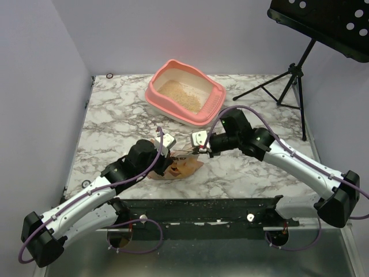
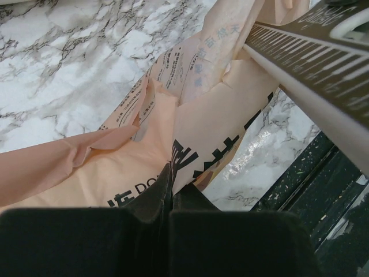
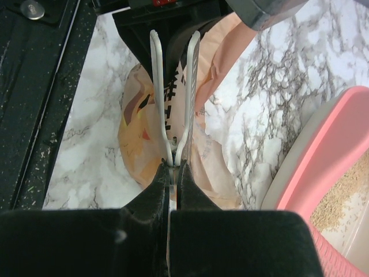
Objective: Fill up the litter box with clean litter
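One litter box (image 1: 173,112) is sitting well apart from the left gripper (image 1: 171,158) and the right gripper (image 1: 195,152), at their twelve o'clock on the marble table (image 1: 115,121). It is showing a salmon-pink rim and a cream inner wall. The clean litter (image 1: 180,95) is lying inside as a thin pale-tan patch. I am reading the left gripper as clamped on the peach paper bag (image 1: 183,167). The right gripper's fingers are showing at the bag, and I cannot tell whether they are pinching it.
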You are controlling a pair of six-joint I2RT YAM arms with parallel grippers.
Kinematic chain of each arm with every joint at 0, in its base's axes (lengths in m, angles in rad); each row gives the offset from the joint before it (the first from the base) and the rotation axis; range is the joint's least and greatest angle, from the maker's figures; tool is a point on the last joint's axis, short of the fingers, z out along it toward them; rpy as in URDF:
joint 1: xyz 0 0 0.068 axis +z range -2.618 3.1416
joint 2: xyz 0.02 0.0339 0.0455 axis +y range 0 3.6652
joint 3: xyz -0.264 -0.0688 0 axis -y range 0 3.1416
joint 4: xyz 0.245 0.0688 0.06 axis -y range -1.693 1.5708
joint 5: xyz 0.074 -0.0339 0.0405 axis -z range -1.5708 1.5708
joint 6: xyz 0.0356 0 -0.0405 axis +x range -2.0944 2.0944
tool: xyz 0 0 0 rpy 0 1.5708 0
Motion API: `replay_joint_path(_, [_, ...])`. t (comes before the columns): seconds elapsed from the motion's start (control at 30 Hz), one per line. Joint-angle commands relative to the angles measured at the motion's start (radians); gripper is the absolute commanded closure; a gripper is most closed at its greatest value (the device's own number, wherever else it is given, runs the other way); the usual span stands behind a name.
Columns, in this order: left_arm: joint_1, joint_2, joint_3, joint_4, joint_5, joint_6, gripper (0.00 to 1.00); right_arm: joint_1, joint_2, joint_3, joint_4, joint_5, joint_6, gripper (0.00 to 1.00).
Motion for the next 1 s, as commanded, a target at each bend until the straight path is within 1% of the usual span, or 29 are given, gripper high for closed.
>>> replay_joint_path(0.0, [0.005, -0.031, 0.026, 0.045, -0.044, -0.005, 1.0, -0.003, 0.059, 0.055, -0.145, 0.073, -0.033, 1.0])
replay_joint_path(0.2, [0.007, -0.044, 0.023, 0.052, -0.066, -0.003, 1.0, -0.003, 0.136, 0.049, -0.167, 0.106, -0.05, 1.0])
replay_joint_path(0.47, [0.007, -0.034, 0.025, 0.063, -0.046, 0.006, 1.0, 0.009, 0.211, 0.058, -0.147, 0.11, -0.006, 1.0])
replay_joint_path(0.57, [0.008, -0.031, 0.028, 0.065, -0.043, 0.009, 1.0, 0.009, 0.222, 0.067, -0.13, 0.136, 0.019, 0.99])
replay_joint_path(0.73, [0.008, -0.036, 0.025, 0.065, -0.05, 0.011, 1.0, 0.009, 0.199, 0.058, -0.081, 0.164, 0.051, 0.99])
replay_joint_path(0.93, [0.01, -0.042, 0.026, 0.068, -0.058, 0.012, 1.0, 0.009, 0.138, 0.01, -0.009, 0.158, 0.082, 0.99])
replay_joint_path(0.97, [0.01, -0.042, 0.025, 0.068, -0.057, 0.014, 1.0, 0.009, 0.141, 0.015, -0.009, 0.162, 0.088, 0.95])
